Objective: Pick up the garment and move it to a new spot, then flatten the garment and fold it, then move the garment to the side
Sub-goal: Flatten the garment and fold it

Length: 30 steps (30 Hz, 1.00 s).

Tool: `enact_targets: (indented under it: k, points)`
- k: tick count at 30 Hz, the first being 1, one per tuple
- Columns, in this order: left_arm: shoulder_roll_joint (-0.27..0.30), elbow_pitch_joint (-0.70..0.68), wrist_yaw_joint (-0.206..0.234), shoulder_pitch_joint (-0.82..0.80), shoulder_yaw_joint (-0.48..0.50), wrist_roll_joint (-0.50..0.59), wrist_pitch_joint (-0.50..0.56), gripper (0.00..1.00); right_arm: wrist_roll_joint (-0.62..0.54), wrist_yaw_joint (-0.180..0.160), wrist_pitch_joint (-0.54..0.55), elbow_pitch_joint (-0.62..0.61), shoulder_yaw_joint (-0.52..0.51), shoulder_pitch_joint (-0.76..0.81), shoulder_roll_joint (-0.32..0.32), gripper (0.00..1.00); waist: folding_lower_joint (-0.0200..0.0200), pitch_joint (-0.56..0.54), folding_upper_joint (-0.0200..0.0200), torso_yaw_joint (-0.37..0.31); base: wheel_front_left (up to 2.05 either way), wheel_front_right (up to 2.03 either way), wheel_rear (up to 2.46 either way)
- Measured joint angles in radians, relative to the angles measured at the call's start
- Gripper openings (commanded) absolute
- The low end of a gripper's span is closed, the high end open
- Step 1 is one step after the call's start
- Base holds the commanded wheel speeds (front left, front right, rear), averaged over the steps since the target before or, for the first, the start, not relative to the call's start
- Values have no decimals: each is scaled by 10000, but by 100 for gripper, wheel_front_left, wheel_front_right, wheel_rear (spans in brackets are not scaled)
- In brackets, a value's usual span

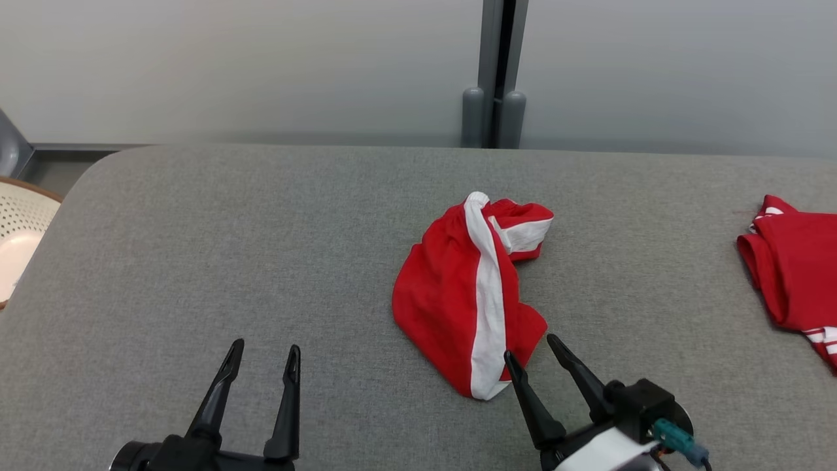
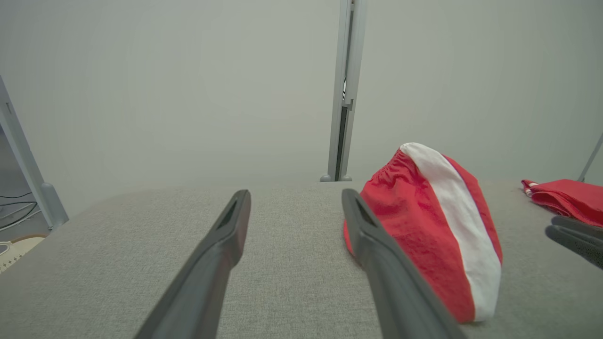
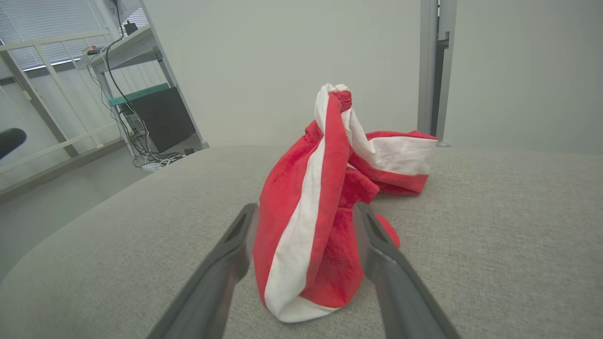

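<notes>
- Left gripper [image 1: 267,345]: we see its jaws spread wide with nothing in them, only bare grey padded surface [image 1: 261,229] between the fingers.
- Right gripper [image 1: 529,345]: jaws equally wide and gripping nothing. The near end of the garment [image 1: 458,288] sits at the gap between its fingers; we cannot tell whether either finger touches the cloth.
- Garment: red with a white stripe, crumpled in a heap on the surface. It runs away ahead of the right jaws and lies off to the right of the left jaws.
- Well apart to the right of the right jaws we note a second red garment [image 1: 794,275].
- Farthest ahead of the right jaws is a grey post [image 1: 495,72].
</notes>
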Motion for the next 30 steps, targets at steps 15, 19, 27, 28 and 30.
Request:
enact_targets:
  k: [15,19,27,28,30]
  points:
    - [0,65,-105,-1033,-405,-148,2,100,1095,2,0,2121,1733,-2069,-395,0,0,1289,0,557,0,0,0]
    - [-2,-92,-151,-1278,-336,-144,2,100,-92,0,0,1043,1425,-1790,-1620,0,0,1488,0,353,0,0,0]
    - [0,-337,-447,-1864,-506,23,0,100,-2729,2,2,-2061,146,-302,-4119,0,1,1803,0,-345,0,0,0]
    - [2,-360,-468,-1920,-554,40,2,100,-3122,2,2,-2631,-88,-165,-4389,0,0,1823,0,-441,0,0,0]
    - [-6,-439,-500,-2062,-602,96,0,100,-3864,2,0,-3921,-550,59,-4796,0,0,1869,0,-630,0,0,0]
